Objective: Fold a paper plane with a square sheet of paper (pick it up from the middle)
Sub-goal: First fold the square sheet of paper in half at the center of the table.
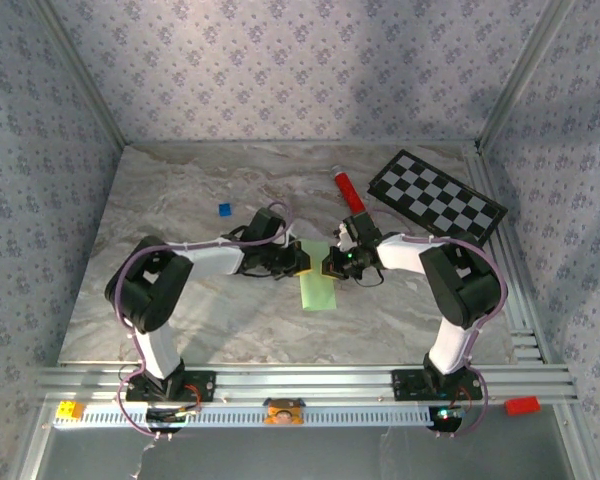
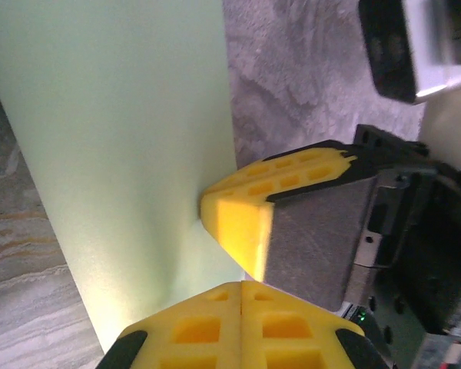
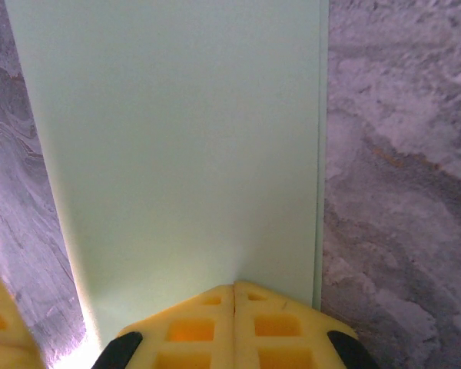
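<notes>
The square sheet of paper (image 1: 318,290), doubled into a narrow pale green strip, is seen at the middle of the table (image 1: 180,200). Its long edges are pinched about midway by the left gripper (image 1: 302,258) and right gripper (image 1: 332,263), both clamped tight on it. Edges should be kept aligned and tension even.

At desk (image 1: 180,300) centre: sheet of paper (image 1: 318,292) — left end effector (image 1: 302,258) on its 9 o'clock edge, right end effector (image 1: 330,264) on 3. Beyond: tube (image 1: 346,188) at 12, checkerboard (image 1: 436,197) at 2, small square (image 1: 224,209) at 10.
</notes>
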Robot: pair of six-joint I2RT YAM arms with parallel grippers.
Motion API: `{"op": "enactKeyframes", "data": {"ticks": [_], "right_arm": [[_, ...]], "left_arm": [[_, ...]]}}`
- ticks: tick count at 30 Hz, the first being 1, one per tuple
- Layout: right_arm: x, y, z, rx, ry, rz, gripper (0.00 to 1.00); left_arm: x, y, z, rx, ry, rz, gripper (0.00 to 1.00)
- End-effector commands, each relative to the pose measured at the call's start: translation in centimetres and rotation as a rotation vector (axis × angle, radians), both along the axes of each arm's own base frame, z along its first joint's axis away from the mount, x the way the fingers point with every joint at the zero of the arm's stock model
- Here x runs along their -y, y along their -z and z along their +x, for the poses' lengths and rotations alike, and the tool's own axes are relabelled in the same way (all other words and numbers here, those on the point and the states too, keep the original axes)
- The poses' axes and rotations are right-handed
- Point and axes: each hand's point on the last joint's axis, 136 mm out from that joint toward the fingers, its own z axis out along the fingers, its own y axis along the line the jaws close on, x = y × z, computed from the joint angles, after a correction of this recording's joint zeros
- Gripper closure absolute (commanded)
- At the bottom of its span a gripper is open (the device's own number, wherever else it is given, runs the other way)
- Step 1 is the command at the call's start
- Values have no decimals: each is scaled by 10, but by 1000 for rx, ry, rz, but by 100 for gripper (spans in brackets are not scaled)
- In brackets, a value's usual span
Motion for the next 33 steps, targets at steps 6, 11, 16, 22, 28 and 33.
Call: {"op": "enactKeyframes", "data": {"ticks": [6,11,16,22,28,33], "right_arm": [[28,32,-27,-103,22,-139,100],[29,34,-30,-111,23,-142,100],[30,36,-31,-114,26,-152,100],[31,36,-31,-113,33,-157,100],[32,36,-31,-110,35,-161,100],[32,36,-32,-110,34,-163,100]], "left_arm": [[-8,24,-4,0,37,89,100],[-23,47,-14,-6,52,172,100],[-38,67,-22,-16,56,246,100],[-33,44,-14,13,42,217,100],[-13,-4,-5,40,16,90,100],[0,-10,-15,-13,29,11,100]]}}
